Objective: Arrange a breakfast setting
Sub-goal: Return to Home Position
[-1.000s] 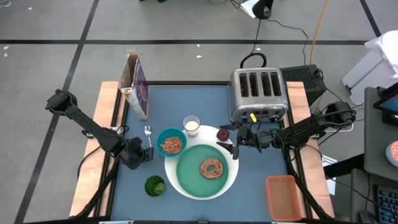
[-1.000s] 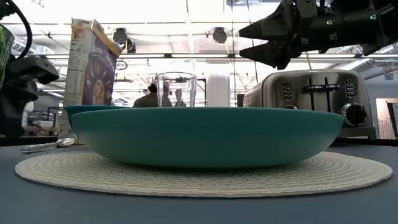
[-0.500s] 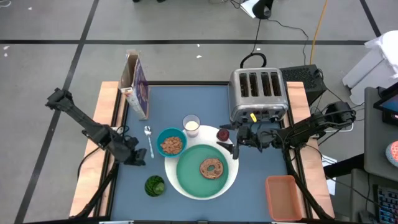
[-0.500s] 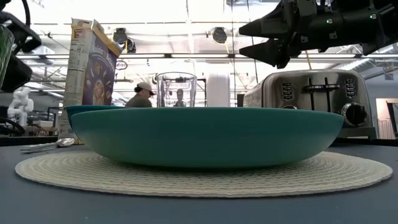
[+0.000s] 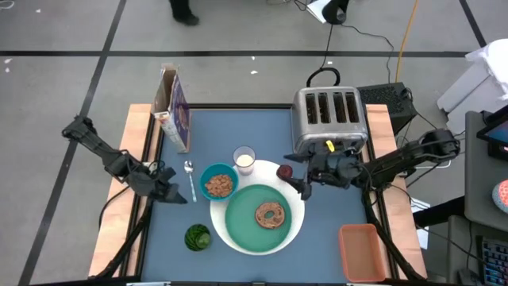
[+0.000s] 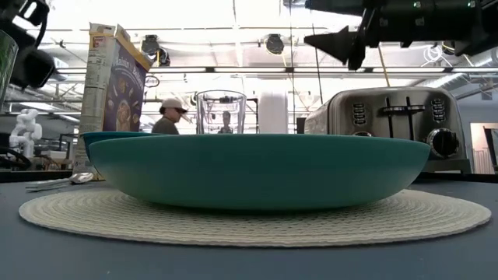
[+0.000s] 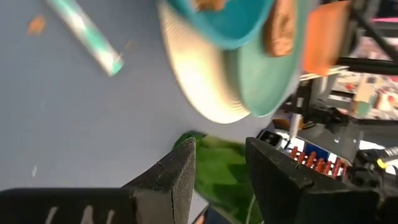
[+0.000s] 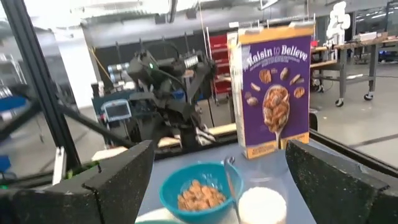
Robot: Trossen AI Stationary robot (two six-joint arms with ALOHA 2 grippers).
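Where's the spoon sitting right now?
In the high view, the spoon lies on the left half of the table, just left of the small teal bowl, right of the left gripper.

Bagel (image 5: 271, 214) on teal plate (image 5: 240, 226) (cereal-filled bowl (image 5: 217, 183) beside).

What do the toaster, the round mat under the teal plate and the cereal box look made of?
Toaster: brushed metal, probably stainless steel; silvery sheen with soft reflections.
Mat: woven fibre or cord, cream, matte; concentric ribbed rows show in the low view.
Cereal box: printed cardboard, slightly glossy; flat panels with sharp folded edges.
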